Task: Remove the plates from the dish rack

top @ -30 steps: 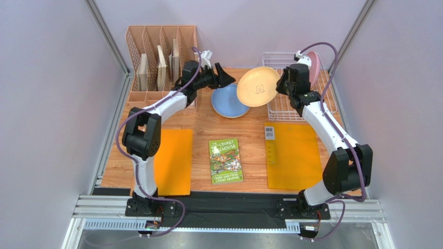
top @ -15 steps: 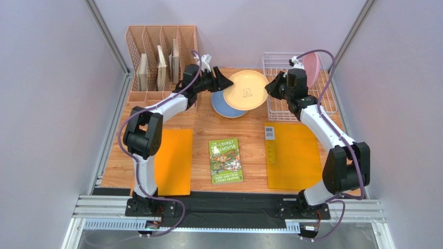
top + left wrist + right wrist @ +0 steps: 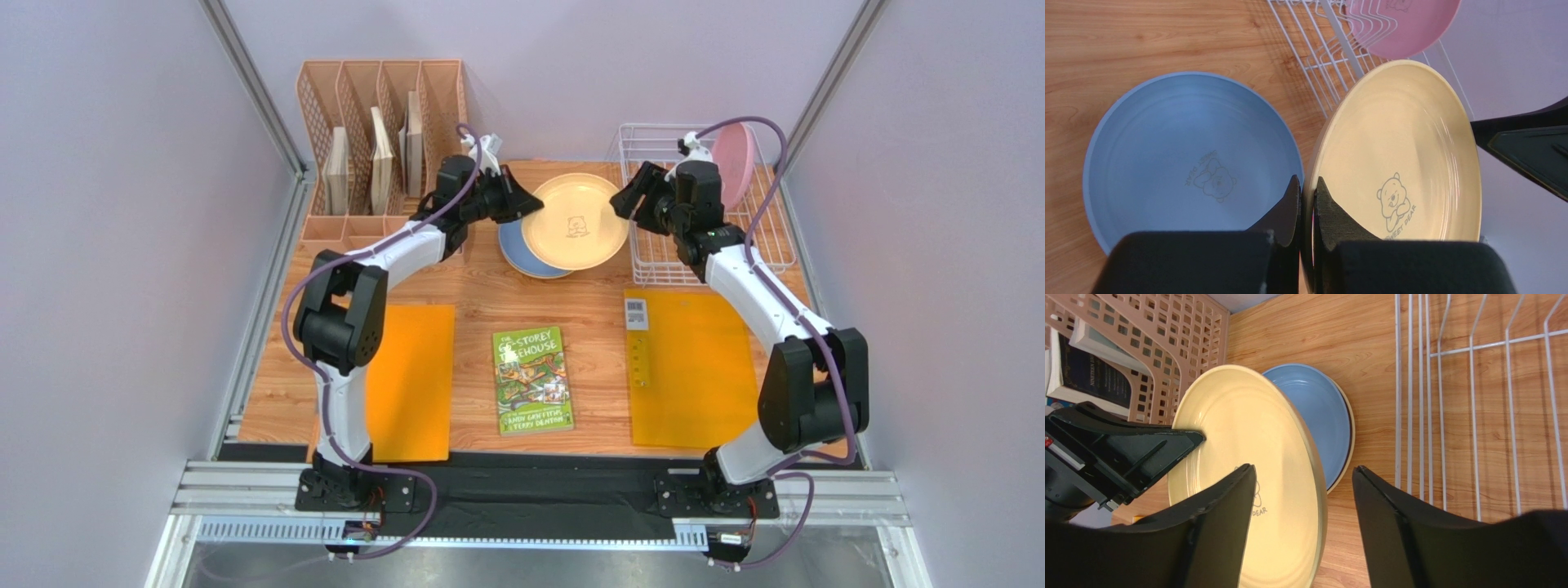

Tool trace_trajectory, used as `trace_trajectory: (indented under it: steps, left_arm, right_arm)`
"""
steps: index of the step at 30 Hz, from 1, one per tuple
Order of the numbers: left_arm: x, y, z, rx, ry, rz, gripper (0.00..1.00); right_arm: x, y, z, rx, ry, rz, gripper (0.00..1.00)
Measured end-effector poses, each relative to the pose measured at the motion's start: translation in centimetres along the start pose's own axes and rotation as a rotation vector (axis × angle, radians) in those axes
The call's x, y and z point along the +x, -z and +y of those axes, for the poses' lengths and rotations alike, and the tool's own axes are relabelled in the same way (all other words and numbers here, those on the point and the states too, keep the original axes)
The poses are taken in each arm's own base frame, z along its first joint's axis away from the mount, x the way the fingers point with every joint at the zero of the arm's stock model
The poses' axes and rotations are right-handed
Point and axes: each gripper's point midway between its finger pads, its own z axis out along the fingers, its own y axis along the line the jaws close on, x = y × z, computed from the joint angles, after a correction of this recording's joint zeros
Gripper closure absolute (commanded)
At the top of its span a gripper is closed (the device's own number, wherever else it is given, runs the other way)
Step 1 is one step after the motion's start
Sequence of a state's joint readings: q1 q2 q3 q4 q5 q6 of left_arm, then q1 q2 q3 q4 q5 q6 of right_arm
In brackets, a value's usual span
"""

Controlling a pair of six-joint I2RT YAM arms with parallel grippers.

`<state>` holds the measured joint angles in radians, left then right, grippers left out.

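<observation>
Bright, even overhead light with soft, faint shadows. All views are sharp; a mild sheen lies on the yellow plate [image 3: 1407,153].

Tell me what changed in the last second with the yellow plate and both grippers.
The yellow plate travelled left from the dish rack, levelling out above the blue plate. The left gripper closed on its rim; the right gripper opened and let go, its fingers straddling the opposite rim. The blue plate, the pink plate in the rack and the book stayed put.

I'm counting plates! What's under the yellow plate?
Below the yellow plate lies a blue plate stacked on a cream one on the table. Much of it is covered, so anything there stays hidden.
</observation>
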<state>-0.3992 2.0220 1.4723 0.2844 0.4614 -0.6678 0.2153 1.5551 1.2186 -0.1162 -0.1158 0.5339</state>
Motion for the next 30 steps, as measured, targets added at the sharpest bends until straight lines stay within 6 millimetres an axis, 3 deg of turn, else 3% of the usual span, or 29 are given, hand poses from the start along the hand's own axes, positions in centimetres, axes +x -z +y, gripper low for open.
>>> trace_trajectory:
  steps: [11,18,30]
  left_arm:
    - [1.9,0.7,4.9,-0.222,-0.064,0.035,1.0]
    - [2.1,1.2,7.2,-0.32,-0.074,0.017,1.0]
    - [2.7,0.5,11.5,-0.43,-0.07,0.012,0.93]
  right_arm:
    - [-4.2,0.9,-3.4,0.2,0.108,-0.109,0.27]
    - [-5.5,1.6,-5.8,0.286,0.122,-0.126,0.27]
    - [-9.0,2.1,-7.4,0.343,0.135,-0.185,0.27]
